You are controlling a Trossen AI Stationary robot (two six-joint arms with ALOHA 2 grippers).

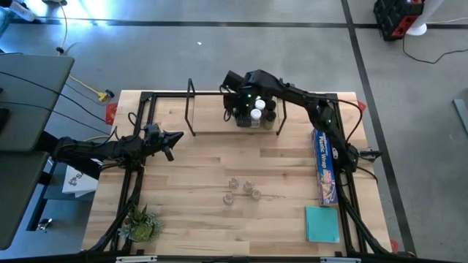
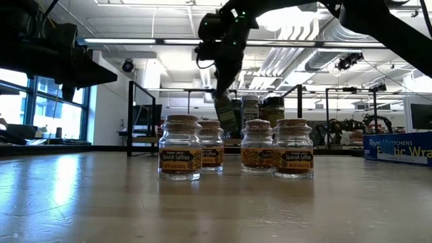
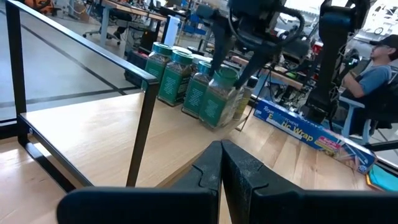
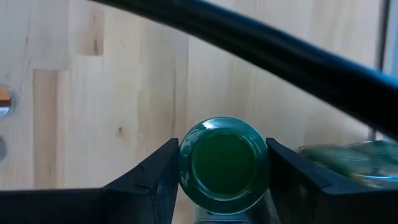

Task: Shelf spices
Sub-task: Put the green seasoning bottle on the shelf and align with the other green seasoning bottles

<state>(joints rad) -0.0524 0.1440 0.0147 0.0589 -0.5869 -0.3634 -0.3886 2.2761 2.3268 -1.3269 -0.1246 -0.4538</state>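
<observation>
While the right end effector [image 4: 222,163] grips a green-lidded jar [image 4: 222,163] over the shelf [image 1: 212,120] — neighbouring jars [image 1: 265,109] stand touching-close. Risk: a nudge topples them; left end effector [image 3: 222,163] shut, empty.

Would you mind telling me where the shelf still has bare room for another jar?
The shelf is bare from its left hoop up to the jar cluster. The right end is crowded: the right gripper grips a green-lidded jar there. Four saffron jars stand mid-table; the left gripper waits, shut.
</observation>
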